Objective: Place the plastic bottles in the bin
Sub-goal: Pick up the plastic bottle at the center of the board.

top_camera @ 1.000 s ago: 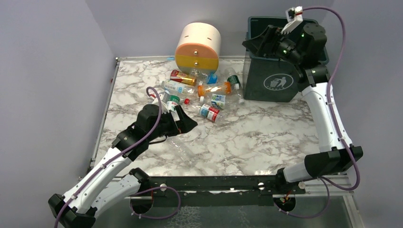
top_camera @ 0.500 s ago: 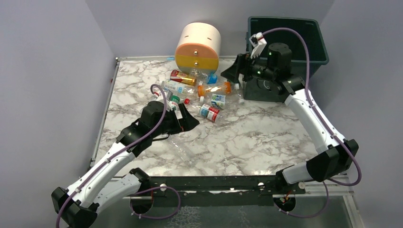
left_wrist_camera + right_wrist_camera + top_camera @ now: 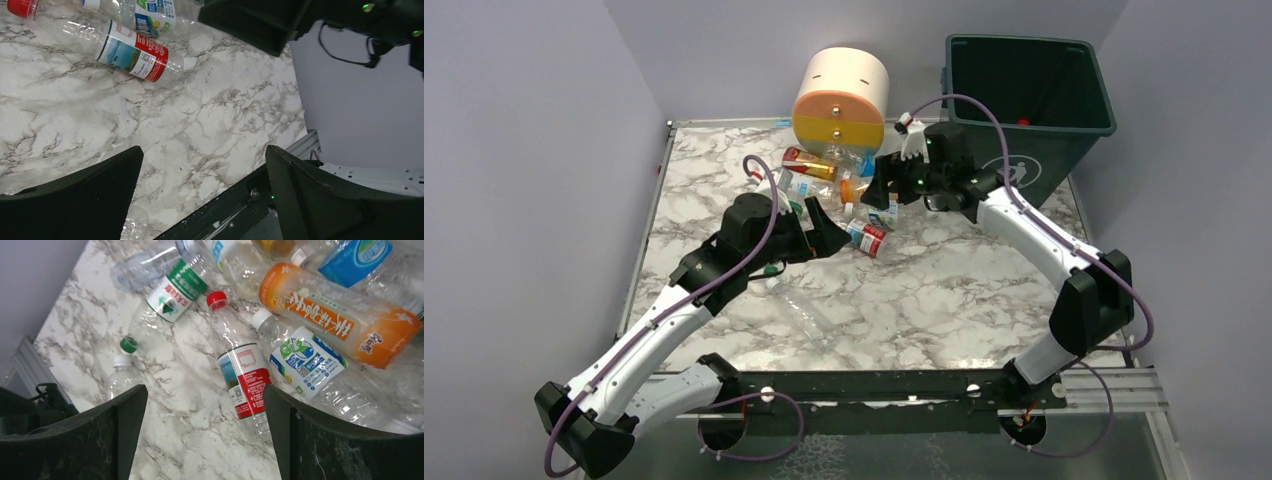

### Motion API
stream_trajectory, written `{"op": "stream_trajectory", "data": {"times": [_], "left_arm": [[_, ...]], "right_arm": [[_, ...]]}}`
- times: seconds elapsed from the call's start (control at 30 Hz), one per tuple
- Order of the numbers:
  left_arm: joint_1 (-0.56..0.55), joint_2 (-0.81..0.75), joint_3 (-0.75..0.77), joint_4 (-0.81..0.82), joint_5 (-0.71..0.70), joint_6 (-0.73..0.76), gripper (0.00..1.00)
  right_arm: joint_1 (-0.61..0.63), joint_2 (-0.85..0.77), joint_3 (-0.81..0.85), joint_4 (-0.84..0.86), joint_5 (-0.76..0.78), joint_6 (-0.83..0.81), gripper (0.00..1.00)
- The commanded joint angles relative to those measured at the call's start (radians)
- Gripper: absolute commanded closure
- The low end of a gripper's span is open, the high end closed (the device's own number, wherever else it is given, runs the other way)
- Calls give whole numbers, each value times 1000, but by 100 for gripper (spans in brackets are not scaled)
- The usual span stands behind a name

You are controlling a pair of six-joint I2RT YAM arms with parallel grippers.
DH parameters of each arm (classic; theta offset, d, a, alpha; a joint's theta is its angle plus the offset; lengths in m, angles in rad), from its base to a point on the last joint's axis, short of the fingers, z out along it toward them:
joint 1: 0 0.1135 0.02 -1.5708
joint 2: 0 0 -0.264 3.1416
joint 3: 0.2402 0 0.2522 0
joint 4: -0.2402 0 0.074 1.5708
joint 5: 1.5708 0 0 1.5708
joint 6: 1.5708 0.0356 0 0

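Observation:
Several plastic bottles (image 3: 824, 180) lie in a heap on the marble table in front of the drawer unit. The dark green bin (image 3: 1064, 150) stands at the back right. My right gripper (image 3: 874, 190) hovers open and empty over the heap. In its wrist view (image 3: 205, 390) a red-labelled bottle (image 3: 245, 380), an orange-filled bottle (image 3: 340, 320) and a green-labelled bottle (image 3: 175, 290) lie below. My left gripper (image 3: 829, 240) is open and empty just left of the red-labelled bottle (image 3: 864, 237). It sits high over bare marble in its wrist view (image 3: 202, 150), with that bottle (image 3: 132, 50) ahead.
A cream, orange and grey round drawer unit (image 3: 841, 97) stands behind the heap. A clear crushed bottle (image 3: 809, 310) lies by my left arm. Grey walls close in on the left, back and right. A black metal rail (image 3: 874, 385) runs along the near edge.
My right arm has swung from over the bin down and left to the bottle heap, open. My left gripper has shifted slightly right and farther, toward the red-labelled bottle.

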Motion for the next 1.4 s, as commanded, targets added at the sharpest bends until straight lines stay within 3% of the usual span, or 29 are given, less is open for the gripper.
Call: {"op": "stream_trajectory", "data": {"times": [0.0, 0.47, 1.37], "left_arm": [[2, 5, 53, 27, 16, 20, 1], [2, -16, 41, 26, 11, 18, 1], [2, -54, -19, 25, 8, 11, 1]], "right_arm": [[25, 64, -25, 59, 63, -32, 12], [130, 304, 97, 43, 176, -84, 13], [189, 475, 88, 12, 292, -120, 16]]}}
